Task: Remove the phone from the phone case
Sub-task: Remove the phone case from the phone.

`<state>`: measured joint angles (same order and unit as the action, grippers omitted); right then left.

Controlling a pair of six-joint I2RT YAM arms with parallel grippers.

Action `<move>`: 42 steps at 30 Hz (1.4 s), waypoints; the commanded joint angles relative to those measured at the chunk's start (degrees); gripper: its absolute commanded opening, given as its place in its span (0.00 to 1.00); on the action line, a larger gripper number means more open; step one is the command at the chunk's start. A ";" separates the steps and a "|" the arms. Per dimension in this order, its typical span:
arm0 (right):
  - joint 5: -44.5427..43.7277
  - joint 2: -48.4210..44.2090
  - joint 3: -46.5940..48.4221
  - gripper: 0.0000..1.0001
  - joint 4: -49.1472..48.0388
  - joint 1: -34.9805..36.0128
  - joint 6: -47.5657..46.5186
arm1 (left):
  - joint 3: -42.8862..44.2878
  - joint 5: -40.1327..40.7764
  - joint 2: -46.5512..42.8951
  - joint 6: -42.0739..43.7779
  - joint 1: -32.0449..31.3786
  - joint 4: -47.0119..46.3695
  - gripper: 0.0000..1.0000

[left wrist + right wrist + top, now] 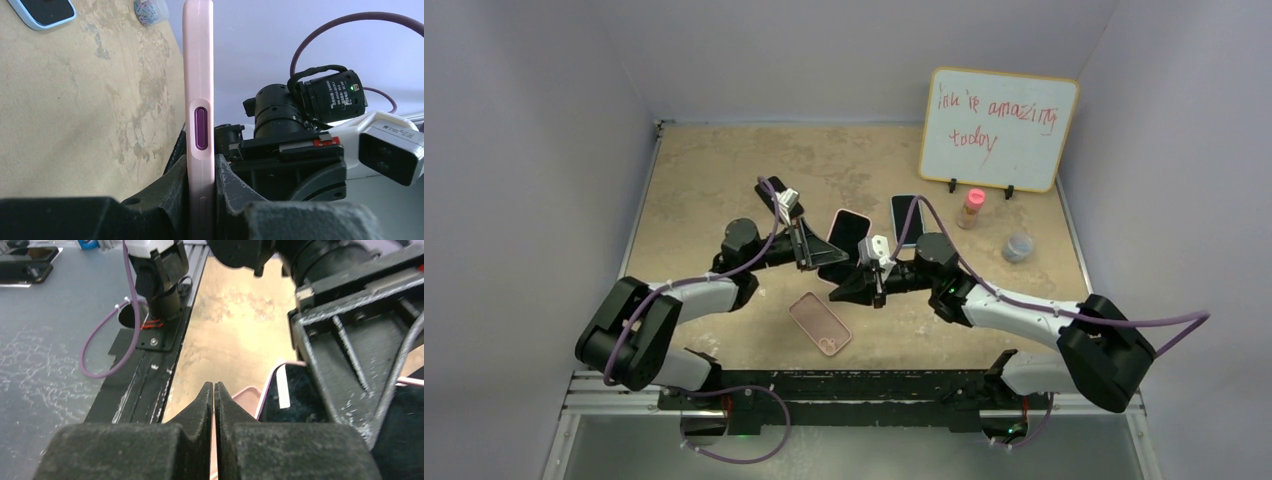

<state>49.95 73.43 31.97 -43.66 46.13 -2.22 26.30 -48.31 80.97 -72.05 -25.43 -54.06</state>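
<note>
Tan, mottled tabletop (724,180) boxed in by pale walls, with a whiteboard (999,130) bearing red handwriting propped at the back right. From overhead, the two arms meet at mid-table. The left claw (824,262) holds up a pink-cased phone (848,230), tilted with its dark screen showing, and the right claw (842,292) sits just beside the phone's lower end.

This view takes in a second pink case (820,323) lying flat nearer the arm bases. It also shows a blue-cased phone (906,218) farther back, and a pink-capped bottle (971,208) and a small jar (1018,246) near the whiteboard.

The left wrist camera alone shows the grip. The held phone's case (199,60) is seen edge-on, its purple side button (200,128) facing the lens, and its lower part is squeezed between the left claw's two fingers (170,185).

The right wrist camera settles what the overhead view cannot. The right claw's fingers (202,400) are pressed together with nothing between them, and a pink edge lies just beyond the tips. Whether those tips touch the held case cannot be told.
</note>
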 commanded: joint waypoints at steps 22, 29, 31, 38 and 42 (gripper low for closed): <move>-13.32 -5.78 -13.78 0.55 -31.89 -2.79 22.37 | -2.33 4.52 -9.76 -5.48 0.15 -19.65 0.00; -7.71 -1.31 -12.86 0.54 -44.27 -4.84 27.67 | -1.14 2.37 -10.73 -5.39 -0.61 -20.15 0.00; -7.03 -0.26 -12.73 0.54 -47.69 -5.33 28.80 | -0.86 2.26 -10.75 -5.30 -1.03 -20.17 0.00; -4.87 1.00 -10.52 0.51 -48.76 -5.87 29.75 | 0.04 2.46 -9.79 -4.97 -3.66 -20.94 0.00; -3.95 -0.20 -9.46 0.49 -45.04 -5.96 27.35 | 0.41 2.74 -9.19 -5.09 -4.34 -21.30 0.00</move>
<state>43.70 74.70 19.70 -85.10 40.42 26.76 23.68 -46.19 72.12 -77.17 -29.08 -68.49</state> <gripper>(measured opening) 0.500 0.176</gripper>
